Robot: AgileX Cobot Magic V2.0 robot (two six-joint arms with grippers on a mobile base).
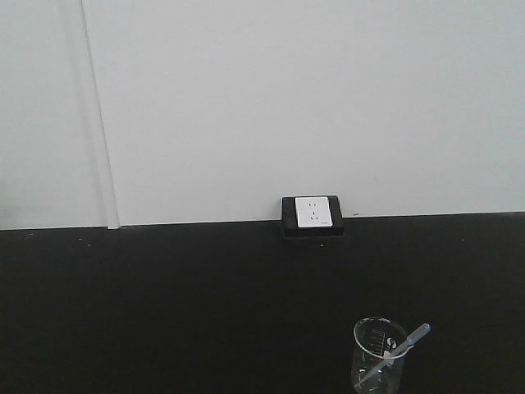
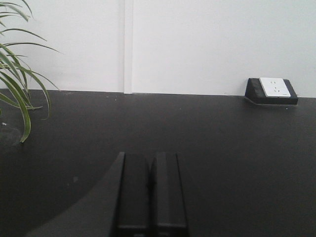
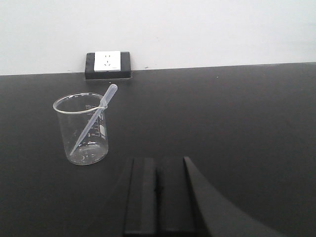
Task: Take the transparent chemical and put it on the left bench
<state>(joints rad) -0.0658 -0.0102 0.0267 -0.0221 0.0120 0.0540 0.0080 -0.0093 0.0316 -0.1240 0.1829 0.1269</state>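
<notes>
The transparent chemical (image 3: 95, 116) is a thin clear dropper pipette leaning inside a clear glass beaker (image 3: 82, 129), its bulb end sticking out above the rim. The front view shows the same transparent chemical (image 1: 402, 348) in the beaker (image 1: 377, 358) at the bottom right. My right gripper (image 3: 158, 165) is shut and empty, low over the black countertop, to the right of the beaker and nearer the camera. In the left wrist view, my left gripper (image 2: 150, 160) is shut with nothing in it, over bare countertop. The left bench is in view.
A black countertop (image 1: 164, 304) runs along a white wall. A white wall socket in a black housing (image 1: 312, 215) sits at the back; it also shows as the socket (image 2: 273, 89) and the socket (image 3: 107, 63). Green plant leaves (image 2: 15, 79) hang at the left.
</notes>
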